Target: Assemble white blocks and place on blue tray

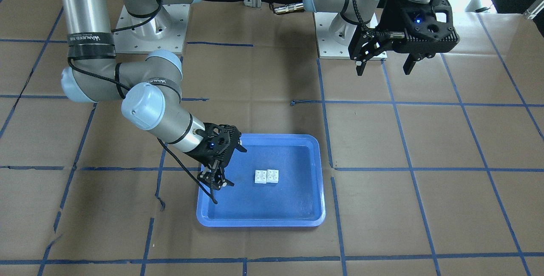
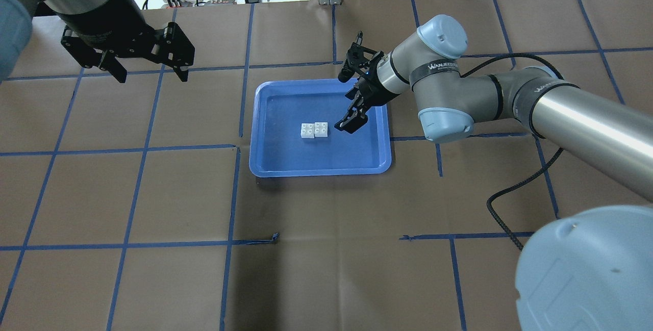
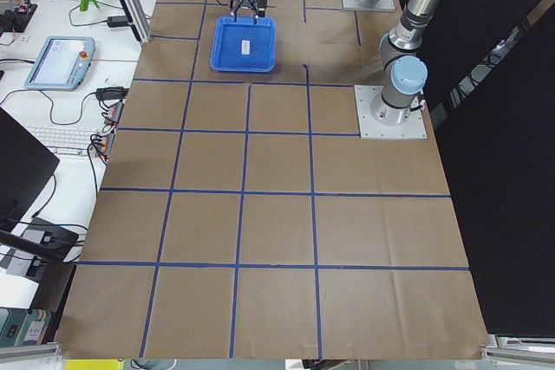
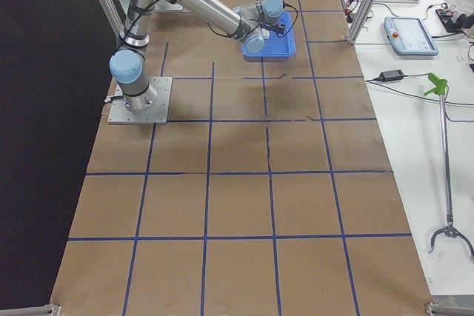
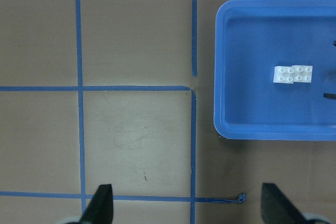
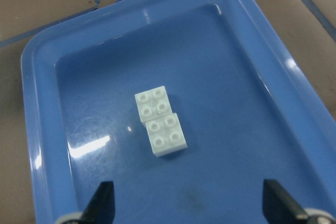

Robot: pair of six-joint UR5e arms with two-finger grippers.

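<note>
The two white blocks (image 1: 266,176) lie flat in the middle of the blue tray (image 1: 259,223), touching and slightly offset; I cannot tell whether they interlock. They also show in the overhead view (image 2: 314,130), left wrist view (image 5: 293,74) and right wrist view (image 6: 160,121). My right gripper (image 2: 340,101) is open and empty, low over the tray's right part (image 2: 316,170), just beside the blocks and apart from them. My left gripper (image 2: 153,77) is open and empty, raised over the table far left of the tray.
Brown paper with a blue tape grid covers the table (image 2: 153,193). The two arm base plates (image 1: 148,29) stand at the robot's side. The right arm's black cable (image 2: 510,219) loops over the table. A keyboard (image 3: 65,138) and a pendant (image 3: 59,60) lie off the table's far edge.
</note>
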